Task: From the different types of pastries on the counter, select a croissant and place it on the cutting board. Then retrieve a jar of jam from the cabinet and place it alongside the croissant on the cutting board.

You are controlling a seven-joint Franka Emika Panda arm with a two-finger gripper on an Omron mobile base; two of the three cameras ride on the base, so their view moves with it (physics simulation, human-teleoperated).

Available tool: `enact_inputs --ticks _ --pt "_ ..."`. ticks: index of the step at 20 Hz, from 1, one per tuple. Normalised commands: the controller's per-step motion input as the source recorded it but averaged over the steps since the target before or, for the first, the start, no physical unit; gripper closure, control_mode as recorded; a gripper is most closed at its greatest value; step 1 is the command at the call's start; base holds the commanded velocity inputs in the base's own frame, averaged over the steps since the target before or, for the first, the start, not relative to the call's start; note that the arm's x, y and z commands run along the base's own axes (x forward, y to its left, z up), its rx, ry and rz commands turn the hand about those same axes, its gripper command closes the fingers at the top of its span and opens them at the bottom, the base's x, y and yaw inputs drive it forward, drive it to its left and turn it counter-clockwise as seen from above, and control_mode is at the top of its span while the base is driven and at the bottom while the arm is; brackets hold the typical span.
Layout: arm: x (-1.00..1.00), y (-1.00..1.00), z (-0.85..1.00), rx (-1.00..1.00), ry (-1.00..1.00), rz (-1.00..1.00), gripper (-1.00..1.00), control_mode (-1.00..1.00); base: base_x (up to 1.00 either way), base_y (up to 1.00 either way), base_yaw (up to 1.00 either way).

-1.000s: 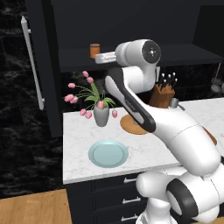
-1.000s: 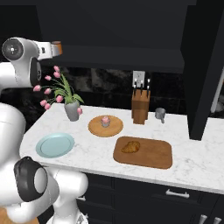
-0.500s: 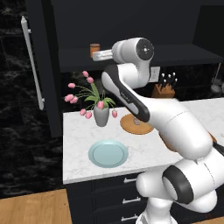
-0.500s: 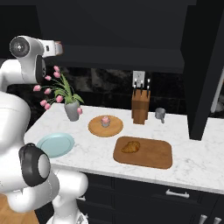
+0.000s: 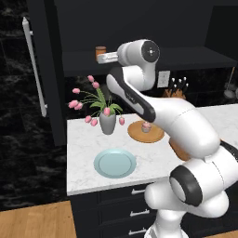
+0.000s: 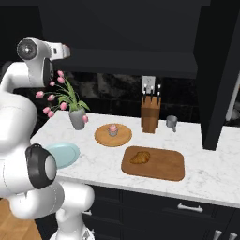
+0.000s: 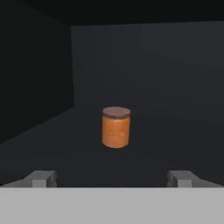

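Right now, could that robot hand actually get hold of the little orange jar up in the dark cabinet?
Probably yes. The jar of jam stands upright and alone on the cabinet shelf, straight ahead of the open gripper, with nothing between them. It isn't touching the jar yet.

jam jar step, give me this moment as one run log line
stage: reaching for jar | gripper: open, empty | small orange-brown jam jar: upright on dark cabinet shelf, ahead of fingertips | golden-brown croissant: on brown wooden cutting board
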Motion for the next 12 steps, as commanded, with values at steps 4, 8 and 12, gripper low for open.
enact_inputs --ticks 4,8,12 --pt "0.41 0.00 0.00 0.00 0.00 0.00 -1.00 -1.00 0.00 0.00 0.00" --pt "0.56 0.04 0.00 0.00 0.01 0.00 -1.00 -1.00 0.00 0.00 0.00" --pt "0.43 0.19 -0.02 0.00 0.02 0.00 -1.00 -1.00 0.00 0.00 0.00"
